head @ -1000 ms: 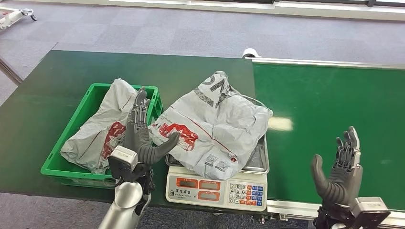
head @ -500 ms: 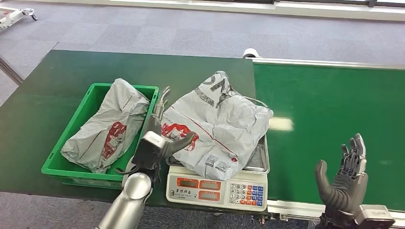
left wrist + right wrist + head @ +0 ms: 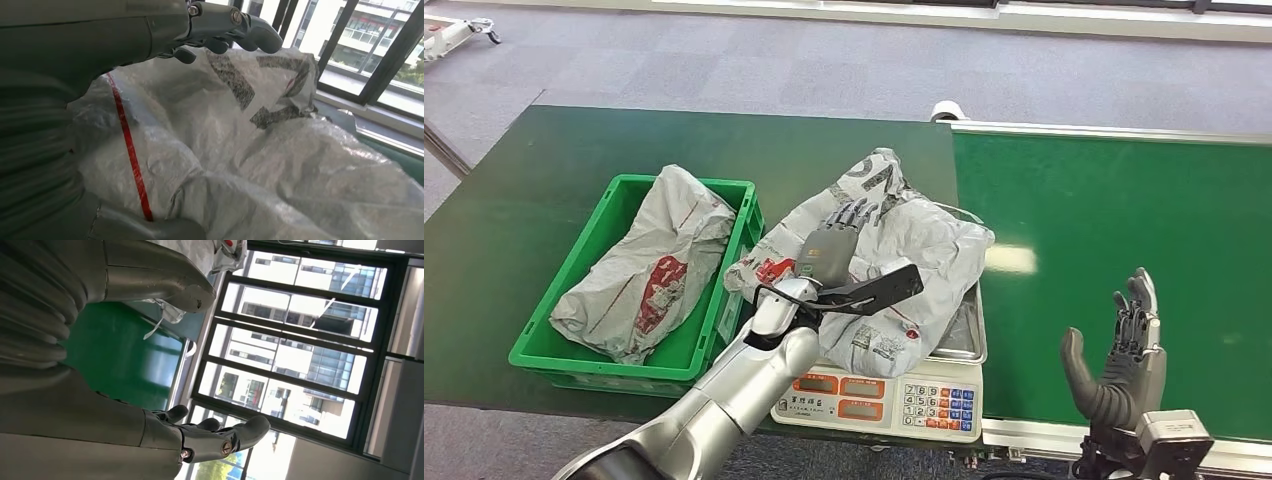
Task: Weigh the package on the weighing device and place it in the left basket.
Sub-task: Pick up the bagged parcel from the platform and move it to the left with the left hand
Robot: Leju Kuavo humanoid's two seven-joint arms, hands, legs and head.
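Note:
A crumpled grey package [image 3: 924, 250] with red print lies on the pan of the white weighing scale [image 3: 874, 400] at the table's front edge. My left hand [image 3: 836, 250] reaches over this package from its left side, fingers spread above it and thumb stretched across its front, without gripping it. In the left wrist view the fingers [image 3: 225, 25] hover just over the wrinkled package [image 3: 280, 165]. The green basket [image 3: 604, 205] stands left of the scale. My right hand [image 3: 1124, 365] is held upright and open over the conveyor's near edge, holding nothing, as the right wrist view [image 3: 150, 432] also shows.
A second grey package [image 3: 649, 265] lies inside the green basket. The green conveyor belt [image 3: 1114, 220] runs along the right, with a metal rail at its near and far sides. Dark green table surface [image 3: 524, 200] surrounds the basket; grey carpet lies beyond.
My left hand has swung right from beside the basket's edge to over the package on the scale. My right hand has stayed low at the conveyor's near edge, shifting slightly.

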